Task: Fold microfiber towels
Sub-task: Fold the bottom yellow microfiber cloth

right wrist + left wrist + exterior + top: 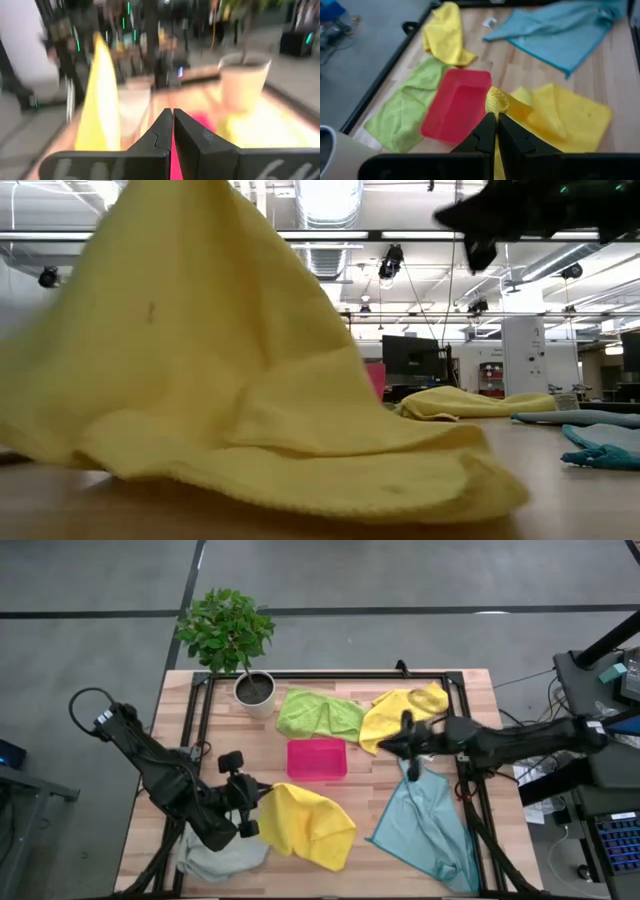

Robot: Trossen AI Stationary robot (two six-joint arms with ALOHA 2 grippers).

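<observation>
A wooden table seen from above holds five microfiber cloths, none of them neatly folded. The near yellow towel (305,827) hangs lifted at the front centre, and the left gripper (252,812) is clenched on one of its corners, pinching a small bunch of fabric. A pale grey towel (220,860) sits crumpled at the front left, partly under the left arm. A lime green towel (318,713) and a second yellow towel (400,712) lie bunched at the back, behind a pink tray (317,758) in the middle. The teal towel (430,825) is spread loosely at the front right. The right gripper (408,747) hovers above that towel's back corner, fingers pressed together and seemingly empty. Judging from this, folding has barely begun; all five cloths remain. No brand, label or legible writing shows anywhere
</observation>
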